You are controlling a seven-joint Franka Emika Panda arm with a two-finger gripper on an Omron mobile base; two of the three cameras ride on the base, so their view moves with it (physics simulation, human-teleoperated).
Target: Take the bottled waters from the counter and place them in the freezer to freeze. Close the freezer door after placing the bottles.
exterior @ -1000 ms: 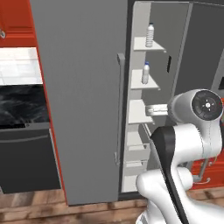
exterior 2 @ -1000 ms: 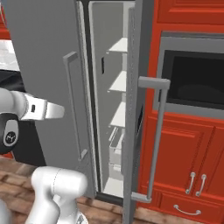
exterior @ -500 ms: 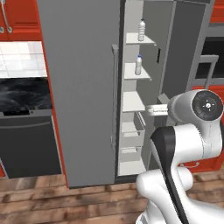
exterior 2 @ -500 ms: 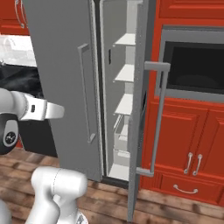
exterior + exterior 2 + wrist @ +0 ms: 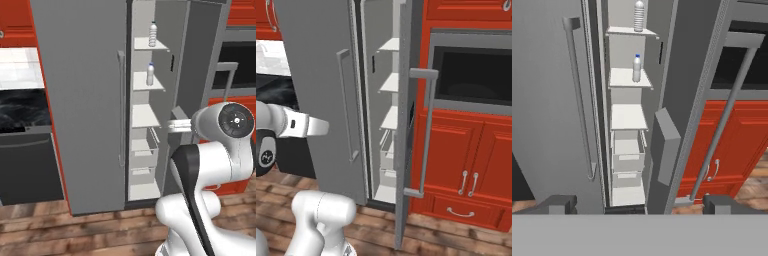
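Observation:
The freezer [image 5: 145, 115] stands open, with white shelves inside. Two bottled waters stand upright on them: one on the top shelf [image 5: 153, 34] [image 5: 639, 15], the other one shelf lower [image 5: 149, 74] [image 5: 637, 68]. The freezer door [image 5: 200, 60] [image 5: 404, 125] [image 5: 687, 95] is swung out to the right, its bar handle [image 5: 427, 131] [image 5: 728, 112] facing away from the shelves. My gripper [image 5: 173, 125] [image 5: 326, 127] [image 5: 639, 205] is open and empty, held in front of the opening at mid height, well short of the shelves. The counter [image 5: 22, 107] lies to the left.
The closed grey left door [image 5: 80, 100] carries a long handle [image 5: 121, 107]. A black appliance front [image 5: 30, 165] sits under the counter. A black built-in oven [image 5: 476, 75] and red cabinets [image 5: 471, 150] stand right of the open door. Drawers [image 5: 628, 155] fill the freezer's lower part.
The whole picture has shifted in both base views, so the base has moved. The bottles stay on their shelves, the door stays open, and the gripper stays open.

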